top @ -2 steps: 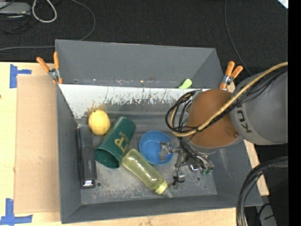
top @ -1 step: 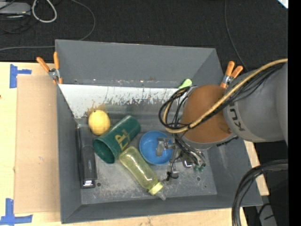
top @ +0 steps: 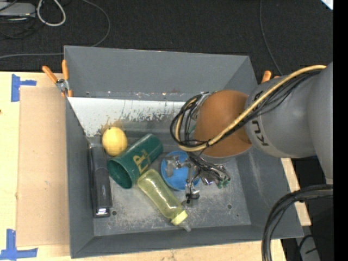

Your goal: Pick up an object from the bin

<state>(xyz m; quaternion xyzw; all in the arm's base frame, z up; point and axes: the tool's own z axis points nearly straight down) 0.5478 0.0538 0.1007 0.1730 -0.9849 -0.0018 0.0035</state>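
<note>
— Grey metal bin (top: 239,211), arm (top: 293,118) in from the right. Where are the fingers?

— Your fingers (top: 188,192) hang under the orange wrist cover (top: 220,124), low over the bin floor, right of centre. They sit at the right edge of a blue round thing (top: 173,170). Touching it or just above it: can't tell from this angle.

— Open or closed?

— Can't tell. The linkage and black cable loops (top: 182,126) clutter that spot.

— What's nearest?

— A pale yellow clear bottle (top: 161,196) lies on its side just left of the fingers. It runs diagonally, cap end toward the near wall, upper end against the blue thing. A dark green cup (top: 135,159) lies on its side, mouth toward lower left, gold lettering on its wall, touching the bottle's upper end. A yellow lemon-shaped ball (top: 114,141) sits just beside the cup, up against the sloped back wall. A long black bar-shaped thing (top: 100,186) lies along the left wall, near the cup's mouth.

— Surface and room?

— The bin floor you're working over is grey, speckled and scuffed, and the back slope is streaked. Beyond the bin you have a dark surface (top: 163,15) with black cables trailing across it and a white cable loop (top: 51,10) at far left. A yellow-and-black cable (top: 272,88) runs along the arm to the wrist.
</note>
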